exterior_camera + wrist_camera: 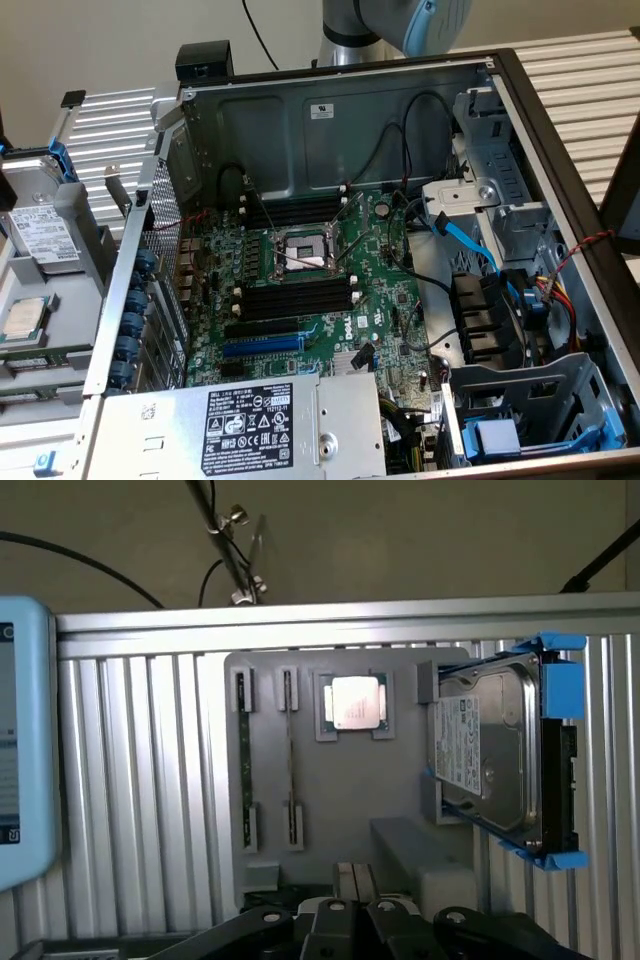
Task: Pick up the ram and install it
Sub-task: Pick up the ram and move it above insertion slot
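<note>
The jaws sat closed at the near edge of the wrist view, tips together and gripping nothing. Ahead of them, well apart, a grey holder (400, 780) lay on the ribbed surface (130, 780). The ram (290, 750) stood on edge in one of the holder's two narrow slots, seen as a thin dark line running away from the jaws. Whether the neighbouring slot (245, 750) also held a stick was hard to tell edge-on. A CPU (355, 702) lay in a square pocket just beside the ram's far end. On the CPU's other side a hard drive (490, 755) in a blue bracket leaned at a tilt, farther off the jaws' line than the ram. In the exterior view the arm (400, 25) rose behind the far wall of the open case (330, 110). Inside, the motherboard (380, 260) showed black memory slots (297, 297) with white clips on both sides of the socket (300, 255). The drive and CPU sat outside the case at the exterior view's left.
</note>
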Available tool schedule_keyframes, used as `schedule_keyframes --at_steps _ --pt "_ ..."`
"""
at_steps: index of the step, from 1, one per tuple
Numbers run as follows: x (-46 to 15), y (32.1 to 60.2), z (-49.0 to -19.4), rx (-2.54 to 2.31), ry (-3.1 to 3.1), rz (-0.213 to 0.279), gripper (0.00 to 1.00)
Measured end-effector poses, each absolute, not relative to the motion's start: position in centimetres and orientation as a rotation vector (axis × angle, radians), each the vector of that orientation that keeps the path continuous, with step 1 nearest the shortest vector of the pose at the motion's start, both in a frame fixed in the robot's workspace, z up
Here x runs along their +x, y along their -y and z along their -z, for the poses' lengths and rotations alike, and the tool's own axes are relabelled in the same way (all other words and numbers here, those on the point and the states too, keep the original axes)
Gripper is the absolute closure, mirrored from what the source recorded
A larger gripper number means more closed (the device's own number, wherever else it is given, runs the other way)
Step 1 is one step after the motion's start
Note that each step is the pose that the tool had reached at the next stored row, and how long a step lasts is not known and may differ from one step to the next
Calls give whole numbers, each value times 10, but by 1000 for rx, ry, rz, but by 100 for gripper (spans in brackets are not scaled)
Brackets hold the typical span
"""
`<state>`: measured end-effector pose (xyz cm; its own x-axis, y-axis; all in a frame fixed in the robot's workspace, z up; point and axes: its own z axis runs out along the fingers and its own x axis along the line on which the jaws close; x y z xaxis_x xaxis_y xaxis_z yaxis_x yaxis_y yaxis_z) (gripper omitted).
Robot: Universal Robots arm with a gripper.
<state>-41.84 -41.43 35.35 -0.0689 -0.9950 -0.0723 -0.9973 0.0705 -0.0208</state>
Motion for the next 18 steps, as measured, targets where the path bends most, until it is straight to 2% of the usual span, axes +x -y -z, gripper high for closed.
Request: schedule_keyframes --at_steps 18 --pt "-419 414 -349 -2100 -2251 -46 89"
